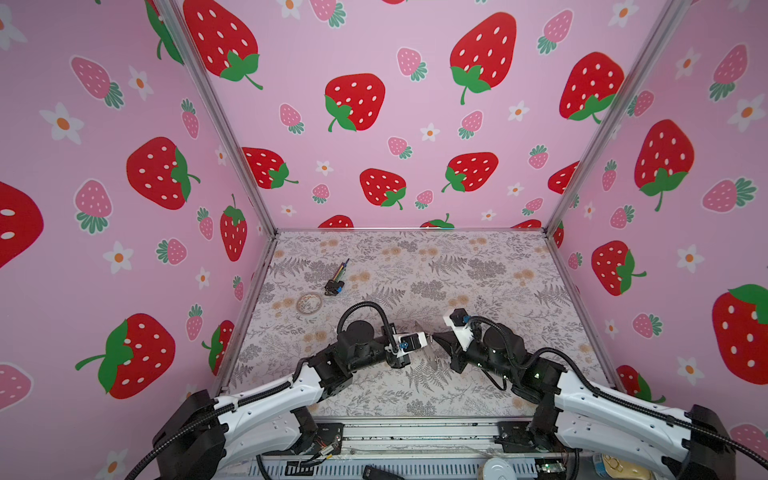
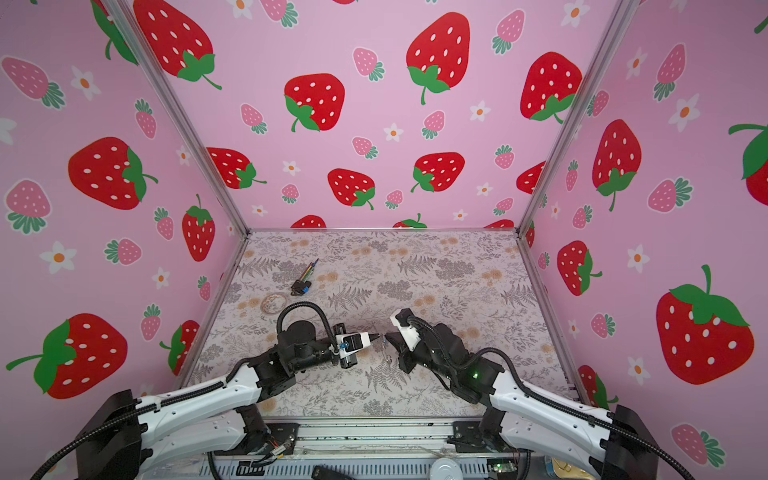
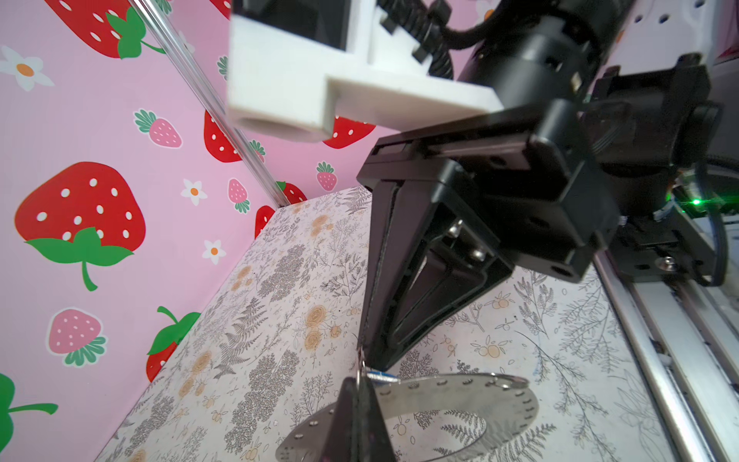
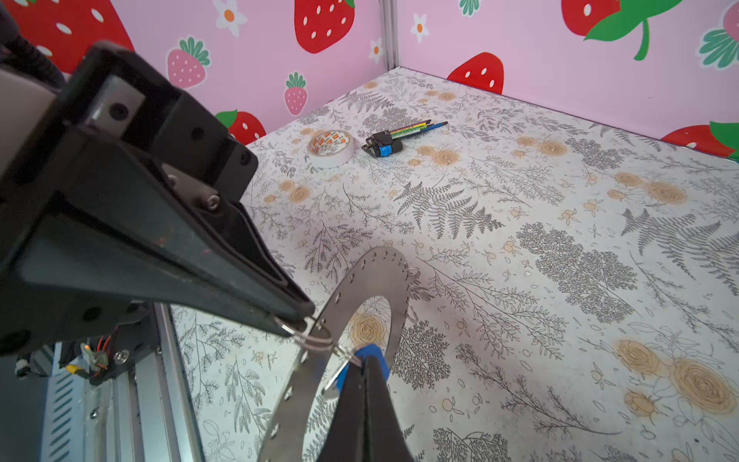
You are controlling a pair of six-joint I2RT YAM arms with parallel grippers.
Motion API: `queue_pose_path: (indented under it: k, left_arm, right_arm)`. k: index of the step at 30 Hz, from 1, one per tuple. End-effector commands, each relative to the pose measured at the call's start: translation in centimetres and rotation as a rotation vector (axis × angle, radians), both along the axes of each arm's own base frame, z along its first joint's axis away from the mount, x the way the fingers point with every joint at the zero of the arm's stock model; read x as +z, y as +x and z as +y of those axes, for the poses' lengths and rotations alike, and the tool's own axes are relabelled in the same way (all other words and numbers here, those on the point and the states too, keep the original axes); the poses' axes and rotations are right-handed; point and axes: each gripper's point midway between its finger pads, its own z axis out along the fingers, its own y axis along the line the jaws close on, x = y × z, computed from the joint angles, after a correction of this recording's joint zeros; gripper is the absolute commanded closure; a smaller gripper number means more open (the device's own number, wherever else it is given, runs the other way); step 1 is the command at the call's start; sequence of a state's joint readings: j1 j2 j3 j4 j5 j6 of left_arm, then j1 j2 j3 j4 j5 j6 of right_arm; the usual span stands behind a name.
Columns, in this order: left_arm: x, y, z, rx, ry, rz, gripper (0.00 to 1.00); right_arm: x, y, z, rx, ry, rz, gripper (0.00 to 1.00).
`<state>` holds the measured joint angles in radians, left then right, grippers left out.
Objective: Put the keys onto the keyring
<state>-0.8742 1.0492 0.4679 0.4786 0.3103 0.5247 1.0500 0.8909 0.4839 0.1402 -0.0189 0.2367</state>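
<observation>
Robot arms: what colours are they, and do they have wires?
The left arm and right arm have white shells, black joints and ribbed black cables. The left gripper and right gripper are black pointed wedges. A green light glows on the right arm.

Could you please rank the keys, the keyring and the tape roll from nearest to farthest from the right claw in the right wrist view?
1. keys: pinched in the right claw.
2. keyring: just beside the claw, tilted.
3. tape roll: far off across the table, by its left edge.
</observation>
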Motion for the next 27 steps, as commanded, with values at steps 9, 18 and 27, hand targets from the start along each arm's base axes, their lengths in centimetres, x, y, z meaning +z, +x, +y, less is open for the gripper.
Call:
queue_pose_path:
  k: [9, 18, 27]
  left_arm:
    - [3.6, -0.8, -0.8, -0.085, -0.102, -0.038, 1.00]
    - [3.0, 0.3, -0.6, -0.003, -0.052, -0.081, 1.00]
    - [3.0, 1.5, 0.1, 0.107, -0.007, -0.157, 1.00]
  right_arm:
    - [-0.6, 0.1, -0.6, 0.024, -0.078, -0.053, 1.00]
    - [0.5, -0.4, -0.2, 0.026, 0.023, 0.000, 1.00]
    - [1.6, -0.8, 0.6, 0.052, 0.055, 0.045, 1.00]
